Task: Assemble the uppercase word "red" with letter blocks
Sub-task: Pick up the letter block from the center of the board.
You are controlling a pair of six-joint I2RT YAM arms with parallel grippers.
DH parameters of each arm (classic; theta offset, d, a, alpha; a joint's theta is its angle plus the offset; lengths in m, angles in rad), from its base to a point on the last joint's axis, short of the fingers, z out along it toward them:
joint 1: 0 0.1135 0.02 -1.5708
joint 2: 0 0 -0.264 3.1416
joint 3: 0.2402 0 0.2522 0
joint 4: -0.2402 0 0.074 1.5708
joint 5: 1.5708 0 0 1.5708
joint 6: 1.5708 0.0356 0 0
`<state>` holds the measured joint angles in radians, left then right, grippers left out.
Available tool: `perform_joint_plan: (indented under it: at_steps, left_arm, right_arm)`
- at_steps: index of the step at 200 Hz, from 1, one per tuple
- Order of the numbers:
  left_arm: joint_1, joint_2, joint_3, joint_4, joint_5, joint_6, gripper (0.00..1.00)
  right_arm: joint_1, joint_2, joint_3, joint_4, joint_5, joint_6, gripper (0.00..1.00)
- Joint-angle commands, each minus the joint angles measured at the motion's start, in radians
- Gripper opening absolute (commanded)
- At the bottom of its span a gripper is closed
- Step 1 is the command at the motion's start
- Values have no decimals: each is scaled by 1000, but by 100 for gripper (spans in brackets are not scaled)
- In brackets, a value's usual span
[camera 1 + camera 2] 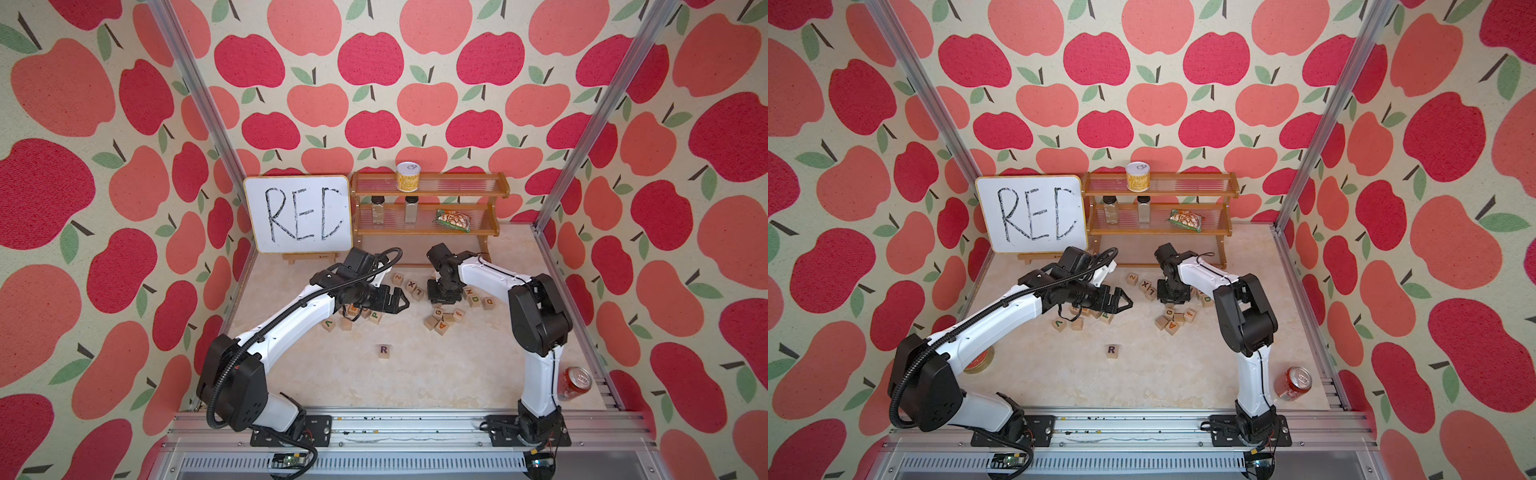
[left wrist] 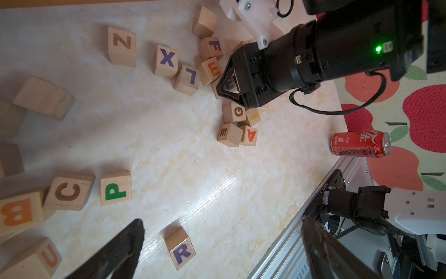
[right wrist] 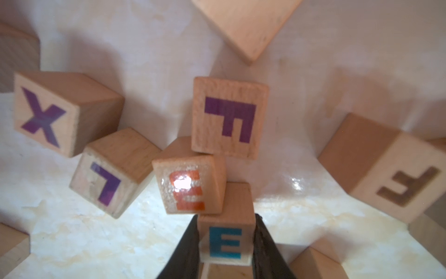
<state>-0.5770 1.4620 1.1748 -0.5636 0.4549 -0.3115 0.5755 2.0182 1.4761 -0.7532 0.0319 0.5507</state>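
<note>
Right claw [image 3: 226, 219] grips the teal E block [image 3: 225, 244] by two flat sides (light, hard wood, we reckon, maybe slick); left claw [image 2: 222, 221] hangs wide open.

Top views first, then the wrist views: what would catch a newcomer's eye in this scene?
The loud apple wallpaper covers every wall, and a whiteboard with big black handwritten letters stands at the back. On the table, the R block sits alone near the front, apart from the other blocks scattered behind it. In the right wrist view, the right gripper is shut on the teal E block.
</note>
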Motion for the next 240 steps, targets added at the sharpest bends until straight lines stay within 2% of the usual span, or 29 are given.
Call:
perform_joint_plan:
  at_steps: [1, 25, 36, 177, 240]
  left_arm:
    - [9, 9, -1, 7, 21, 23, 99]
    - [10, 8, -2, 5, 22, 19, 99]
    - [10, 8, 3, -2, 22, 16, 99]
    - [-4, -137, -27, -53, -52, -126, 99]
    - [-15, -222, -70, -83, -81, -139, 99]
  right_arm:
    - [-6, 28, 26, -34, 1, 5, 18]
    - [-7, 22, 31, -48, 6, 6, 5]
    - [-6, 16, 35, -57, 7, 8, 2]
    - [6, -126, 99, -157, 11, -40, 1]
    - [52, -186, 104, -189, 18, -25, 0]
